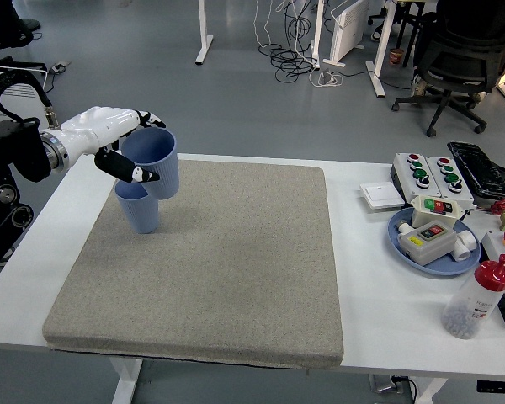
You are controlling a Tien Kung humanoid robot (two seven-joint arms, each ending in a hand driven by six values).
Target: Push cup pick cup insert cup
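Left hand [122, 143], white with black fingertips, head view: fingers wrapped around the upper blue cup [151, 162], thumb across its near wall, the remaining fingers over the rim at the far side; black forearm entering from the left picture edge. Upper blue cup: raised off the mat, roughly upright, positioned above and to the right of the lower blue cup [139, 209], its base outside that cup's mouth; whether the two touch cannot be told. Lower blue cup: upright on the grey mat [236, 269], near the mat's far left corner. Grey mat: rectangular, covering most of the left and middle of the white tabletop [379, 303], its near edge close to the tabletop's near edge. Right hand: not in view. Right side of the tabletop, well apart from the cups: blue plate [433, 244] carrying white plastic bottles with coloured labels; a grey button box [429, 172] toward the far right corner, with a black tray [480, 168] beside it; a white wall switch [381, 195] lying flat just left of the button box; a clear bottle with a red cap [478, 299] near the right edge, upright, its contents small and pale. Background beyond the far edge: grey floor, desk legs, cables, a black office chair [463, 50].
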